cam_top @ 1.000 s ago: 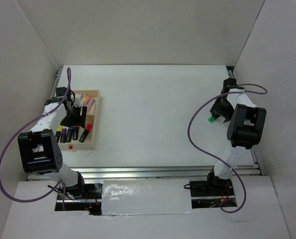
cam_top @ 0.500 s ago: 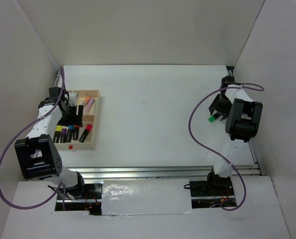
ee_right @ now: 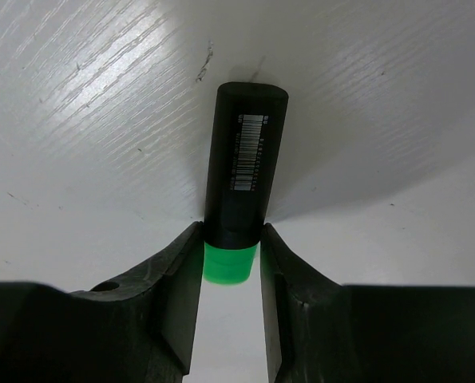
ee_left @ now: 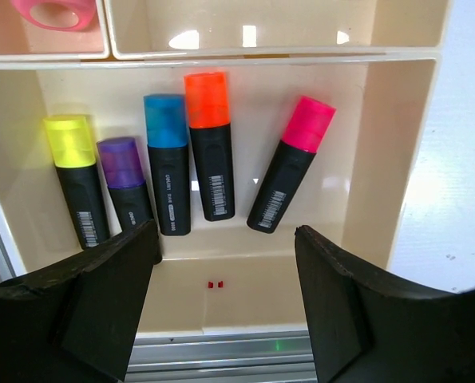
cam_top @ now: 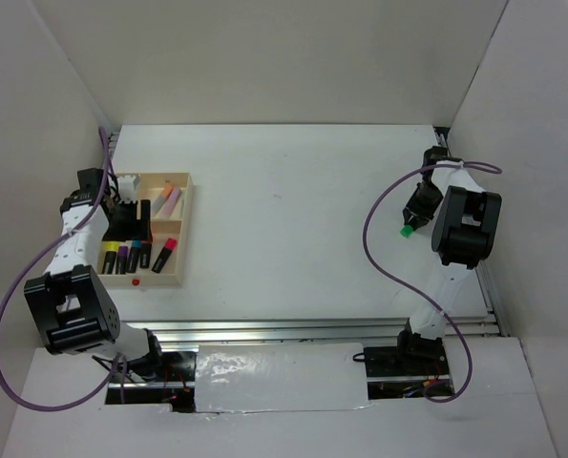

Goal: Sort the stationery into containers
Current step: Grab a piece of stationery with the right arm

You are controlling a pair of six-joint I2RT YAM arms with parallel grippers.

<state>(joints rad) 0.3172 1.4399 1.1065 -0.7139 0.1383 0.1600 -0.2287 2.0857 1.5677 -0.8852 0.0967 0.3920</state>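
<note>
Your right gripper is pinching the green-capped highlighter at its cap end, barrel running up-frame from the fingers.

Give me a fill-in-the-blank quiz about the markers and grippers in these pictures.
The right gripper grips a marker with a ___ cap. The tray compartment under the left gripper holds ___ black-bodied markers. The orange-capped marker lies between the blue-capped marker and the ___-capped one. The left gripper holds ___.
Missing words: green, five, pink, nothing.
</note>
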